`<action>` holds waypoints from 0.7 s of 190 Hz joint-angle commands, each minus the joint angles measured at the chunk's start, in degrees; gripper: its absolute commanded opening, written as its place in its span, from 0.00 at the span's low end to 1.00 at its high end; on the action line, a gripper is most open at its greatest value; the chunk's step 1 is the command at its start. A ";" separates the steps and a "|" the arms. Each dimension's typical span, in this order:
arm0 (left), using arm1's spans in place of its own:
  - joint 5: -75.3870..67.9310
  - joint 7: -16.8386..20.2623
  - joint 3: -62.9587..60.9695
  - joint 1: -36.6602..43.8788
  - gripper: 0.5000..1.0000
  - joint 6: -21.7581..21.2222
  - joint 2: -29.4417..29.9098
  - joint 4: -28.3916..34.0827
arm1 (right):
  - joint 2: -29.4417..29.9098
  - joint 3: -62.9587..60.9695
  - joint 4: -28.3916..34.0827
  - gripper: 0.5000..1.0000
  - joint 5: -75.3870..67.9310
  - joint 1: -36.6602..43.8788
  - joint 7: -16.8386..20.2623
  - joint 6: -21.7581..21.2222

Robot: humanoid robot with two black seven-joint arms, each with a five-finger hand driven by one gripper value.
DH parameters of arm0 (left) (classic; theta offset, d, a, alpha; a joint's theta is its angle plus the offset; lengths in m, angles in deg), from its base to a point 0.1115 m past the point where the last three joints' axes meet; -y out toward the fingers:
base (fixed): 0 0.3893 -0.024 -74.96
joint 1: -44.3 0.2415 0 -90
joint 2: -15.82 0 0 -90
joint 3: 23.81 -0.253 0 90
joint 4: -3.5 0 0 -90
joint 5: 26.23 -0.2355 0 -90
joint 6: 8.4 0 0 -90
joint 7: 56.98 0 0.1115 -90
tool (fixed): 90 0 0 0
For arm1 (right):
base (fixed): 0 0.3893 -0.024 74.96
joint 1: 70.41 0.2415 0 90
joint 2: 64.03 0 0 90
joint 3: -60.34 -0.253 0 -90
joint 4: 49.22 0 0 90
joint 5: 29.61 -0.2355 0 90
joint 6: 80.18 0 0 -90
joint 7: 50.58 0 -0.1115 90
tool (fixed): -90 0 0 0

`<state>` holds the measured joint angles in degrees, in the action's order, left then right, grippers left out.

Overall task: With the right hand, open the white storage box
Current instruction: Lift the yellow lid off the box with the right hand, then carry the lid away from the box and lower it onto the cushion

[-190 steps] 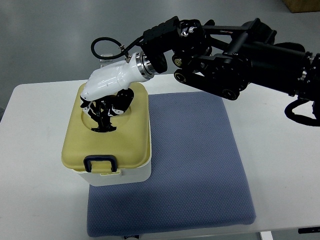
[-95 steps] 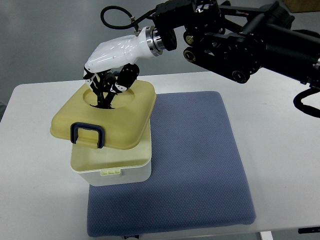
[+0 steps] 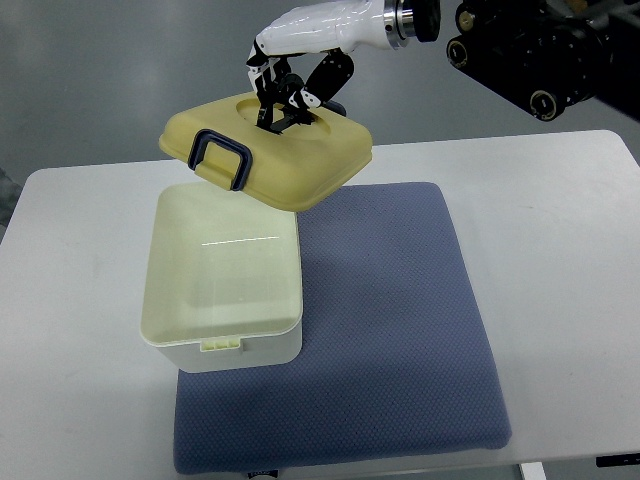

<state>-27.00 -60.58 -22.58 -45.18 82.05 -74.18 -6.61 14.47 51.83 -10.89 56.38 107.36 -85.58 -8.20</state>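
I'm holding the yellow lid with the right hand, fingers curled into its top recess, lid tilted in the air above the box's far edge. The white storage box is sitting open, on the left part of the blue mat. Lid is looking light, rigid, smooth plastic, so the recess grip could slip. Nothing is blocking the mat side.

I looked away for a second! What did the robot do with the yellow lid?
The right hand lifted the yellow lid off the white storage box, up and toward the far side, keeping its grip. The box, now open, and the blue mat stayed put.
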 commanded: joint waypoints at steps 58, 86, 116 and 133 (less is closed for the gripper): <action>-0.02 0.00 0.00 0.01 1.00 -0.01 0.00 0.00 | -4.67 0.16 -5.55 0.00 -0.04 -8.58 0.00 2.02; -0.02 0.00 0.00 0.01 1.00 -0.01 0.00 0.00 | -6.43 0.25 -6.60 0.00 -0.04 -11.31 0.00 3.17; -0.02 0.00 0.00 0.01 1.00 -0.01 0.00 0.00 | -6.78 0.60 -7.13 0.00 -0.04 -14.56 0.00 4.66; -0.02 0.00 0.00 0.01 1.00 -0.01 0.00 0.00 | -6.69 1.13 -7.13 0.00 -0.04 -16.32 0.00 4.92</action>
<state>-27.02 -60.59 -22.58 -45.19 82.04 -74.18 -6.61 7.80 52.41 -17.98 56.34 93.03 -85.58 -3.73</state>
